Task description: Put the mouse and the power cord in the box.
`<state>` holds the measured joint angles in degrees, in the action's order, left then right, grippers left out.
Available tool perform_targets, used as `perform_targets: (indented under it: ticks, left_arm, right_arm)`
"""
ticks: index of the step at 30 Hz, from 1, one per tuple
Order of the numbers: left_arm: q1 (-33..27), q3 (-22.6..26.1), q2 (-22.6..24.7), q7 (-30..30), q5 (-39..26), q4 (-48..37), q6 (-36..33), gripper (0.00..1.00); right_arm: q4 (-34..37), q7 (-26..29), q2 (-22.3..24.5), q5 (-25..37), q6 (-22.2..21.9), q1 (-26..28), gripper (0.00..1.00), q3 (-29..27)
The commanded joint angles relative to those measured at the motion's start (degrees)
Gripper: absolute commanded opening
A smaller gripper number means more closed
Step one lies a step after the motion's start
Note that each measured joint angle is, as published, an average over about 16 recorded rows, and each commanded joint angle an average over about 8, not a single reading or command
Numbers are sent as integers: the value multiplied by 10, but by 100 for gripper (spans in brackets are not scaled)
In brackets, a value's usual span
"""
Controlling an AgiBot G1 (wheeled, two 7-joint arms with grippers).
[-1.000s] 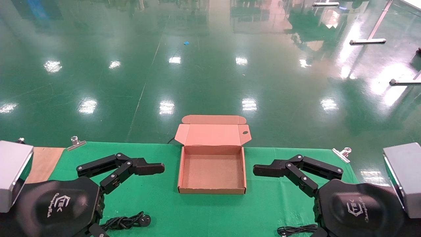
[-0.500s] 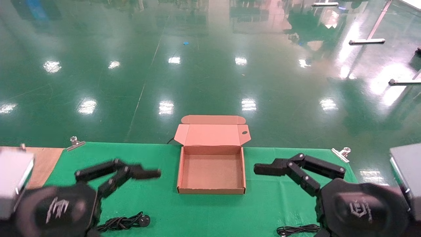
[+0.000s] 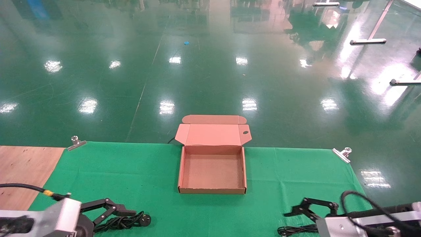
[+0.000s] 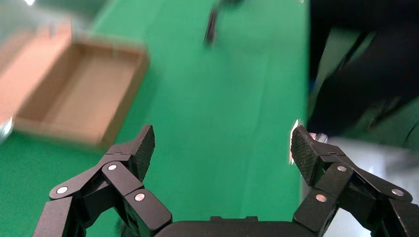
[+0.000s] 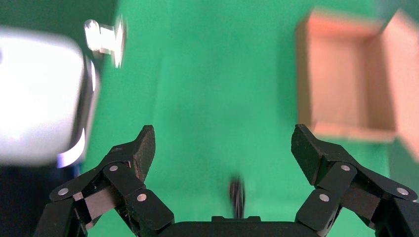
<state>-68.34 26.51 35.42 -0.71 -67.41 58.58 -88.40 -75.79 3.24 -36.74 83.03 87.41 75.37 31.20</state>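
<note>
Head view: I have the box [image 3: 212, 171] lying open and empty at the middle of the green worktop [image 3: 148, 171], lid folded back toward the far edge. The power cord [image 3: 126, 221] sits bundled at the near left edge, its plug pointing toward the centre, and my left gripper [image 3: 115, 210] hovers low just beside it with fingers spread. My right gripper [image 3: 304, 210] is low at the near right, fingers apart, just above a thin black cable [image 3: 296, 229] that I take to be the mouse's lead — the mouse body itself I cannot see. The risk I judge here: closing on only one loop of the cord would let the bundle unravel and trail outside the box, and pulling the thin lead alone could drag the mouse off the near edge.

Left wrist view: the fingers [image 4: 141, 148] stand wide open with nothing between them, aimed across the cloth with the box off to one side.

Right wrist view: the fingers [image 5: 141, 148] are likewise wide open and empty, angled down over the cloth — a dark cable end [image 5: 237, 192] lies between them, the box farther off.
</note>
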Motion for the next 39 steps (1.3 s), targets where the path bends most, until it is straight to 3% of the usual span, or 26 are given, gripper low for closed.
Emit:
perform_targets:
  ticks: [1, 8, 17, 25, 35, 37, 39]
  left_arm:
    - [-17, 18, 8, -18, -45, -23, 2, 100]
    - [-97, 84, 83, -89, -196, -157, 32, 100]
    - [-182, 154, 189, -144, -338, -311, 104, 100]
    - [-207, 175, 245, -181, -383, -426, 182, 100]
    - [-223, 166, 269, -221, -375, -509, 229, 100]
    - [-224, 160, 270, -230, -366, -519, 231, 98]
    - [-223, 154, 270, -238, -356, -529, 231, 76]
  right_arm:
    - [1, -10, -4, 58, 2, 18, 100, 23]
    - [31, -58, -40, 203, -47, 35, 100, 71]
    - [164, -148, -115, 269, -124, 40, 100, 98]
    - [337, -252, -189, 264, -173, 51, 100, 106]
    - [535, -364, -260, 248, -220, 82, 100, 102]
    - [563, -380, -267, 243, -224, 89, 91, 99]
    - [590, -393, -272, 238, -226, 97, 66, 96]
